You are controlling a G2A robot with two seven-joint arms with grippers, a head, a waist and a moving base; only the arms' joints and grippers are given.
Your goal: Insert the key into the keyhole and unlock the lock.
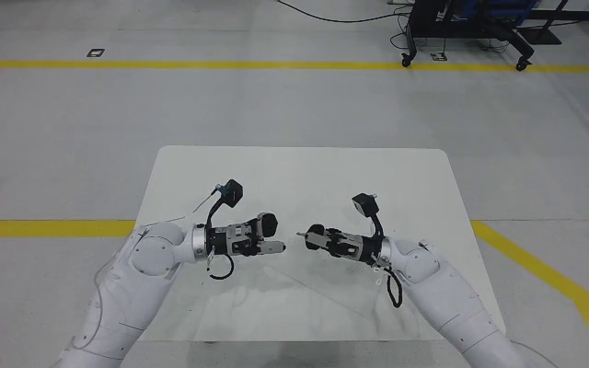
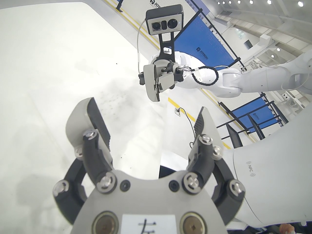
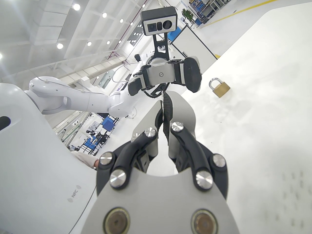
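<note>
Left pincer (image 1: 279,247): you find it just left of centre in the lower half of the top view, above the white surface (image 1: 304,175), pointing toward the right of the frame.
Left pincer state: its two fingers (image 2: 97,120) stand wide apart, and nothing lies between them.
Right pincer (image 1: 306,236): it sits just right of centre in the top view and points back at the left pincer. The two sets of tips are near each other but not touching.
Right pincer state: its pads (image 3: 168,108) are pressed together. Something thin appears to be pinched between them.
Padlock (image 3: 219,88): it has a brass body and a silver shackle. In the right wrist view it rests on the surface near the left pincer, apart from both pincers, and nothing touches it.
Floor: a yellow line (image 1: 276,64) crosses the upper part of the top view, and a dark wheeled cart (image 1: 469,28) stands in the upper right corner.
</note>
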